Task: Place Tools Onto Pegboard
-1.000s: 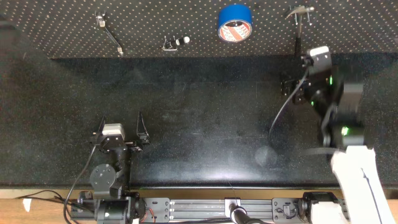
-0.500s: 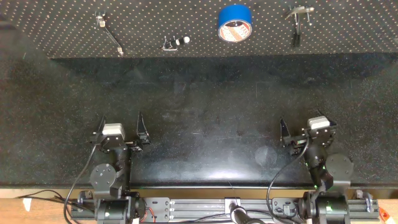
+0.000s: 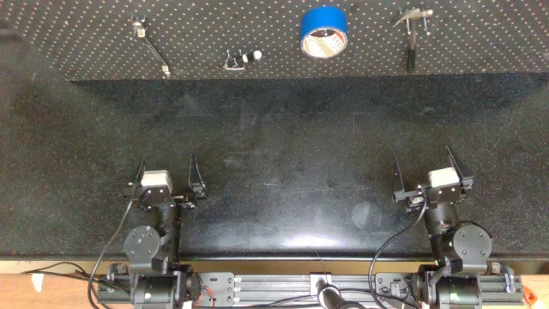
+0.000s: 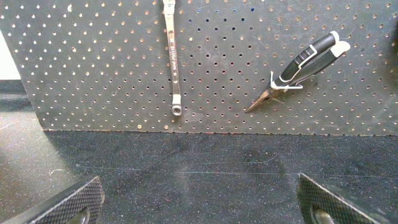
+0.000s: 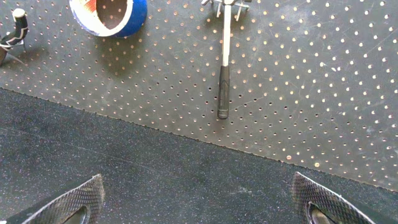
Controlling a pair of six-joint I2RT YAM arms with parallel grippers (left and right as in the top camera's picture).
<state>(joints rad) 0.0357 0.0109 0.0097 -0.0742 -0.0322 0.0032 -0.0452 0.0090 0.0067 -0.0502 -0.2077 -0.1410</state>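
Four tools hang on the black pegboard (image 3: 257,26) at the back: a wrench (image 3: 151,47) (image 4: 174,59) at the left, pliers (image 3: 241,58) (image 4: 297,70) beside it, a blue tape roll (image 3: 323,32) (image 5: 109,14), and a hammer (image 3: 413,33) (image 5: 224,59) at the right. My left gripper (image 3: 166,178) (image 4: 199,202) sits low near the table's front left, open and holding nothing. Near the front right my right gripper (image 3: 426,176) (image 5: 199,200) stands open too, nothing between its fingers.
The black tabletop (image 3: 283,146) stretches between the arms and the pegboard with nothing lying on it. Cables and the arms' base rail (image 3: 309,283) run along the front edge.
The right arm has pulled back from the hammer on the pegboard down to the front right of the table, and settled slightly rightward. The left arm has stayed put.
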